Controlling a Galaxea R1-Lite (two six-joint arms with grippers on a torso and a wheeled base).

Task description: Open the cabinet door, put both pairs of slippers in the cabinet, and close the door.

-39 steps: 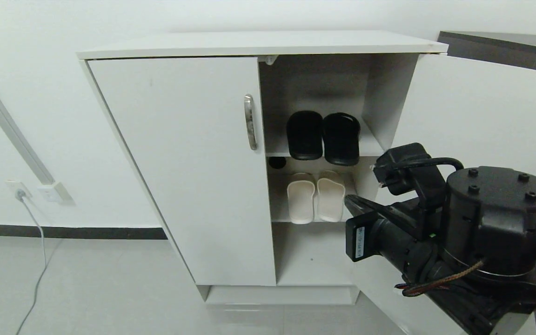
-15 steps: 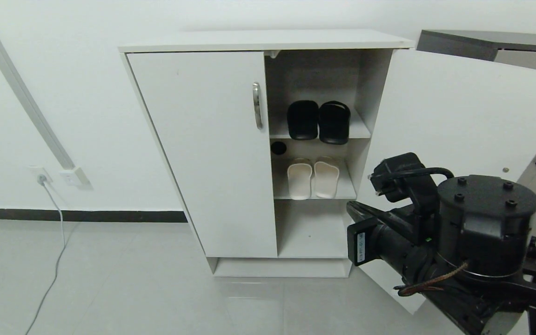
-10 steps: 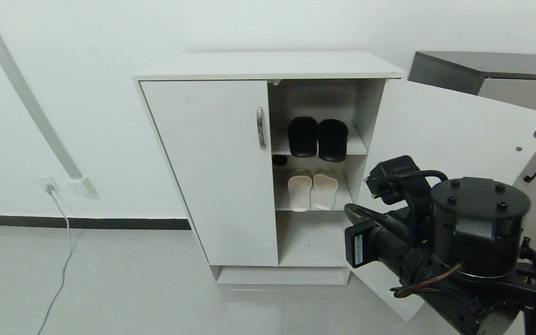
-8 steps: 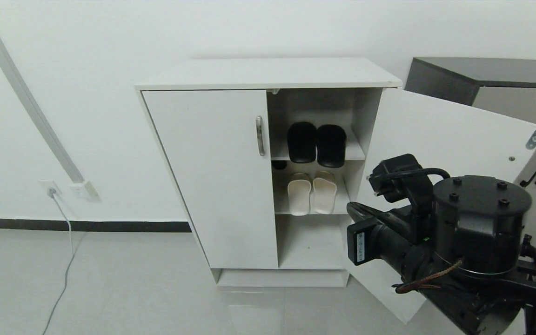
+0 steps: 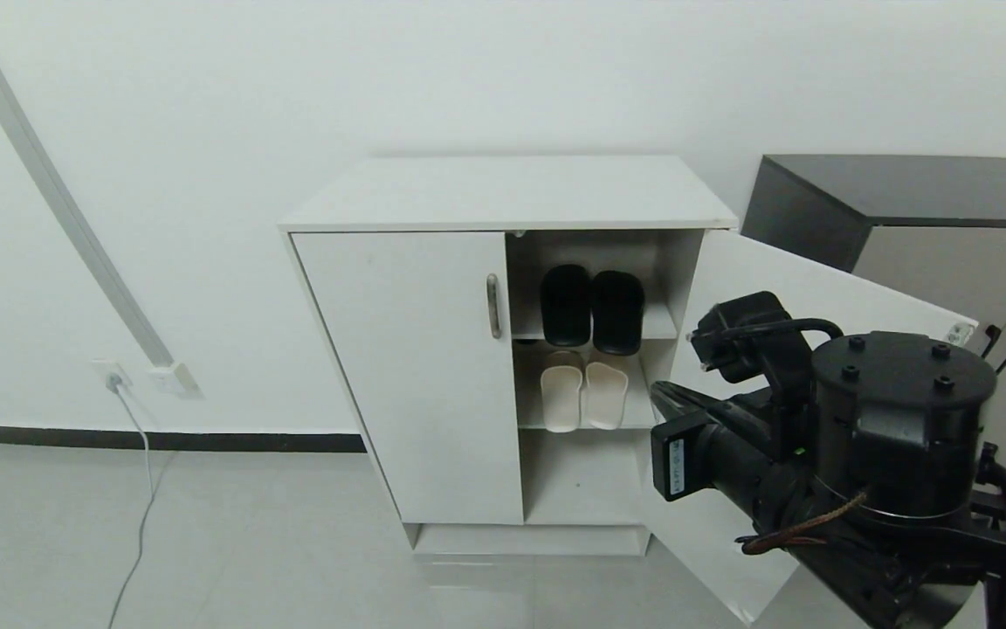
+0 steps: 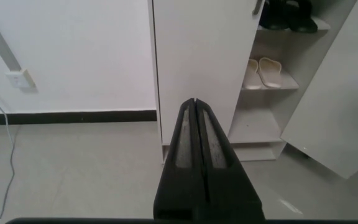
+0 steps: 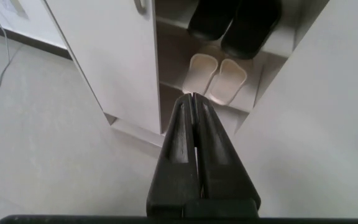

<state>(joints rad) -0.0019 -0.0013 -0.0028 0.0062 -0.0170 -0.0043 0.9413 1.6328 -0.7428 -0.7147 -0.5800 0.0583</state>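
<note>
Distance is what has changed: over the last few seconds the whole head view has drawn back, so the cabinet [image 5: 512, 188] now looks smaller and farther off, with more floor [image 5: 250, 542] in front of it. That is the camera moving, not the furniture.

Inside, nothing has shifted. The black slippers [image 5: 591, 306] lie side by side on the upper shelf [image 5: 662, 330], and the white slippers [image 5: 583, 397] lie on the shelf below [image 5: 638, 419] (toes pointing inward, as far as can be told). The left-hand door [image 5: 407, 367] is shut, while the right-hand door [image 5: 782, 288] stands swung wide, just as it did before.

Both claws are empty. The left gripper [image 6: 194, 106] has its fingers pressed together on nothing and points toward the cabinet's closed side. The right gripper [image 7: 193, 99] is likewise closed on nothing and aimed at the open compartment, well apart from the door.

Judged from this, loading is done — both pairs are stowed — and only closing remains. Backing away probably makes room for an arm to get behind the open door and push it; the right arm sits nearest that panel.
</note>
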